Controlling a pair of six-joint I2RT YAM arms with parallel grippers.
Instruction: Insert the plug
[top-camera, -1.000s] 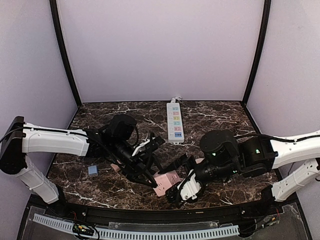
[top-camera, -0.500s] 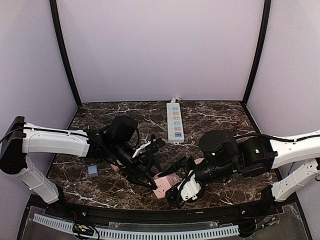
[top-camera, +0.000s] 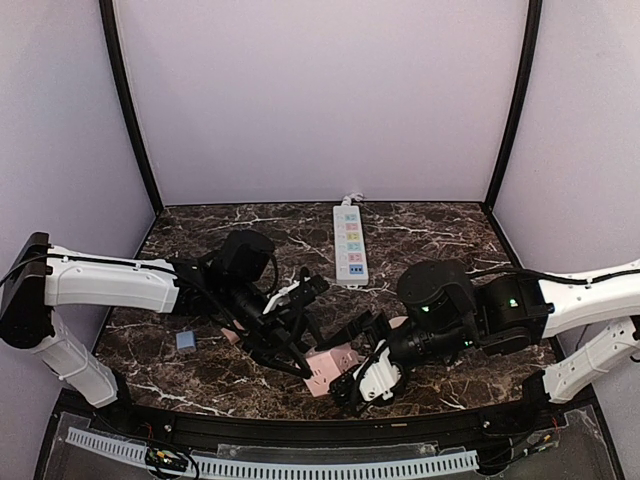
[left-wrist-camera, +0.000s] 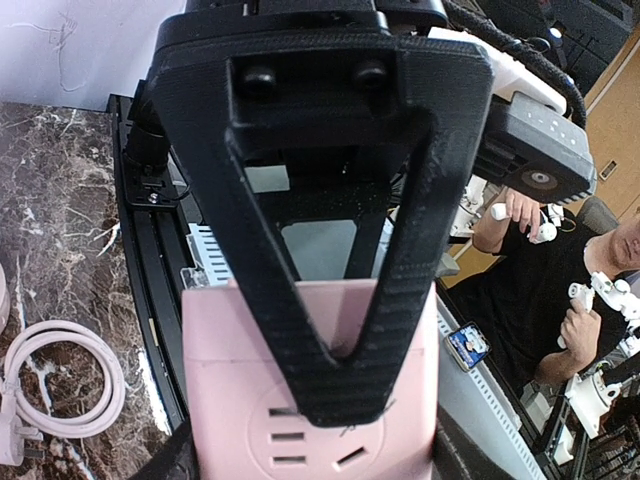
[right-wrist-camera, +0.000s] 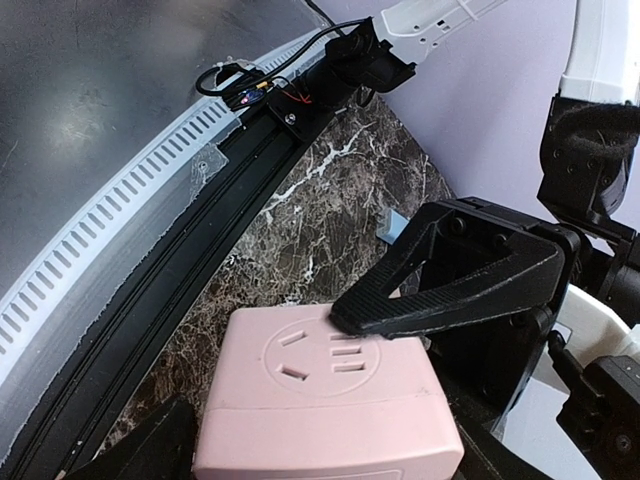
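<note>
Two grippers meet at your pink socket block (top-camera: 330, 366), six o'clock on the table (top-camera: 440, 232), left gripper (left-wrist-camera: 322, 415) half-spread and clamped across it, right gripper (right-wrist-camera: 320, 445) straddling it, grip you cannot tell, power strip (top-camera: 349, 243) at twelve.

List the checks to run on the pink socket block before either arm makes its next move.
1. Grip of left gripper on pink socket block: ok, the block sits clamped between its fingers.
2. Socket holes free for a plug: not ok, the left fingertip lies across the socket face.
3. Hold of right gripper on the block: cannot tell.
4. Plug in a gripper: not ok, the white coiled cable lies on the marble table.
5. White power strip apart from both arms: ok.
</note>
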